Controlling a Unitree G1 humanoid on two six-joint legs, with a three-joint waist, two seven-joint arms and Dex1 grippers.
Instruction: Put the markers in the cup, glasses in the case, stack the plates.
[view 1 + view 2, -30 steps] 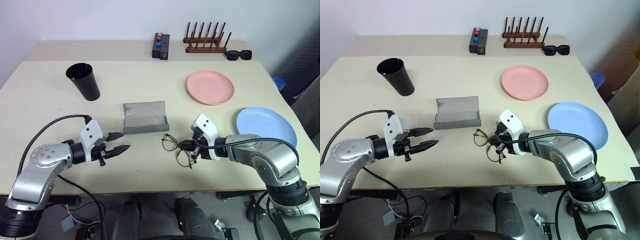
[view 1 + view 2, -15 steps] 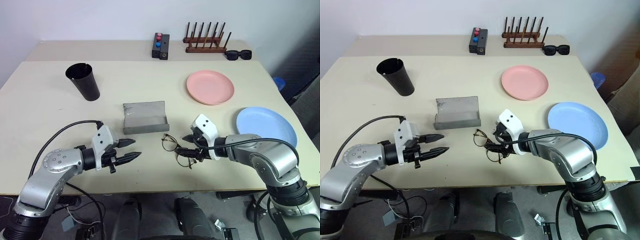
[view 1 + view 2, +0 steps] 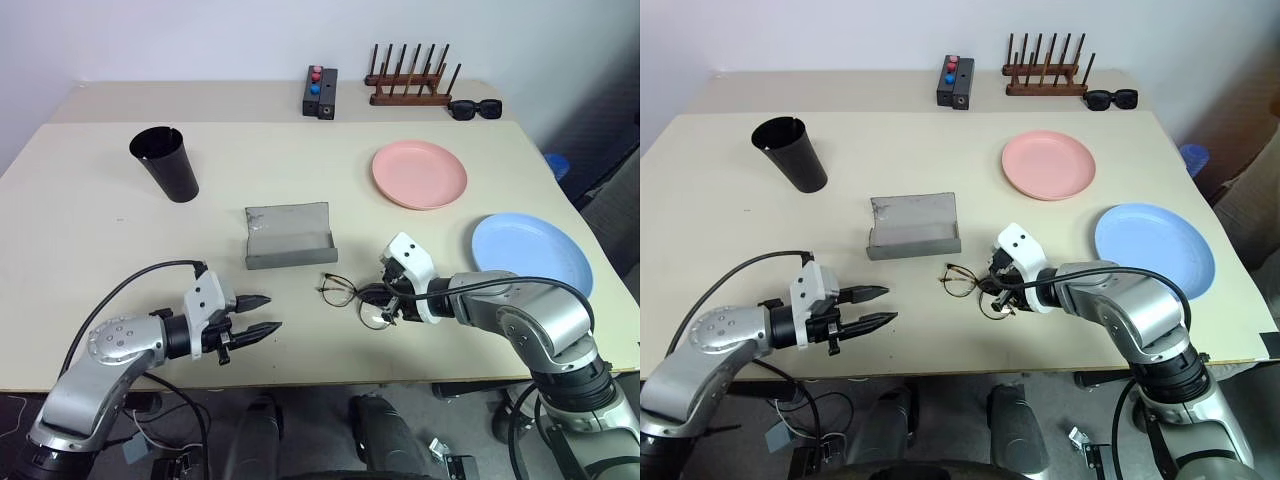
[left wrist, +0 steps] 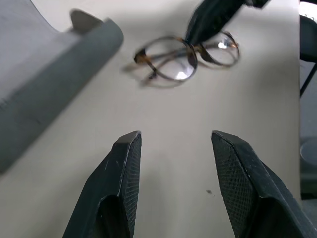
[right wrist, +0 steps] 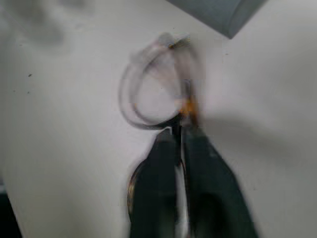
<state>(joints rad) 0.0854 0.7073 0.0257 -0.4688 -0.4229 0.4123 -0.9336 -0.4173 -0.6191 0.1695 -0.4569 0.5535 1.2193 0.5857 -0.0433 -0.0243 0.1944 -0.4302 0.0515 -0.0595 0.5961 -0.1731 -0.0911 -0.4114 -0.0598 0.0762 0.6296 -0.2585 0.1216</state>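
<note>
Pinching the glasses [image 3: 352, 297] at the bridge, our right fingers [image 5: 181, 130] were clenched on the thin wire between the two lenses, and we judged the hold slight: a frame gripped on so little metal could swivel or slide out as it was lifted, and a temple arm might catch on the table [image 3: 90, 230] or on the rim of the case [image 3: 290, 235] and tip the glasses short of it. We also thought the lenses could be scuffed if the frame were dragged rather than raised. The glasses lay on the table just in front of the open grey case, near its right end, with one lens reaching out past our right fingertips toward the case and the other tucked beneath the fingers. Our left fingers [image 4: 173, 163] hovered released, holding nothing, low over the table and apart from the glasses, pointing toward them from the left. The black cup [image 3: 165, 163] stood well off at the far left, and the pink plate [image 3: 420, 173] and blue plate [image 3: 530, 250] lay apart, unstacked, on the right.
</note>
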